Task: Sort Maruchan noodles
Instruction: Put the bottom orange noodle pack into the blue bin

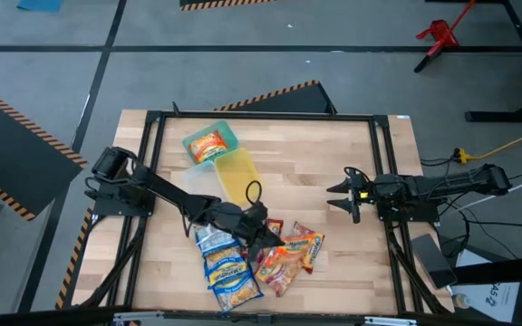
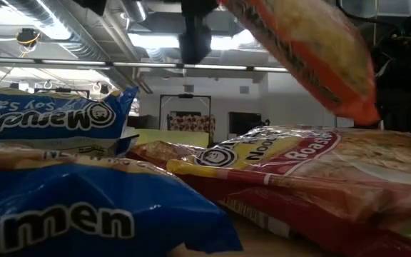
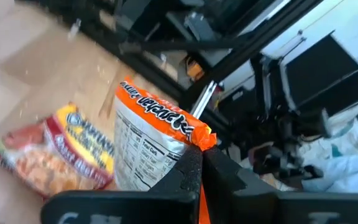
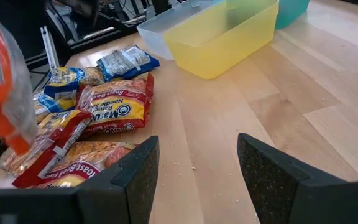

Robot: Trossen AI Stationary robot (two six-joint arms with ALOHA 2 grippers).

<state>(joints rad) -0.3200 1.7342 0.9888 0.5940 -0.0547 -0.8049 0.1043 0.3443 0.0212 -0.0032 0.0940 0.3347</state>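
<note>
My left gripper [image 1: 264,226] [image 3: 201,155] is over the pile of packets near the table's near edge, shut on an orange Maruchan packet [image 3: 151,146] [image 2: 312,50]. That packet also shows in the right wrist view [image 4: 2,93]. Blue-and-white packets [image 1: 227,267] [image 2: 84,207] and red-brown packets [image 1: 288,255] [image 2: 298,164] lie flat in the pile, partly overlapping. Another orange packet [image 1: 208,145] lies in the green container [image 1: 227,132]. My right gripper [image 1: 344,195] [image 4: 197,168] waits open at the table's right side, touching nothing. My left gripper pinches the orange packet between its two fingers at the packet's crimped end edge [image 3: 194,132]. The packet is lifted clear. In the low view it hangs tilted above the red-brown packets.
A clear container [image 1: 202,174] and a yellow container [image 1: 238,177] [image 4: 222,34] stand next to the green one toward the table's far side. Bare wood [image 4: 278,106] lies between the pile and my right gripper. A black frame [image 1: 383,163] rims the table.
</note>
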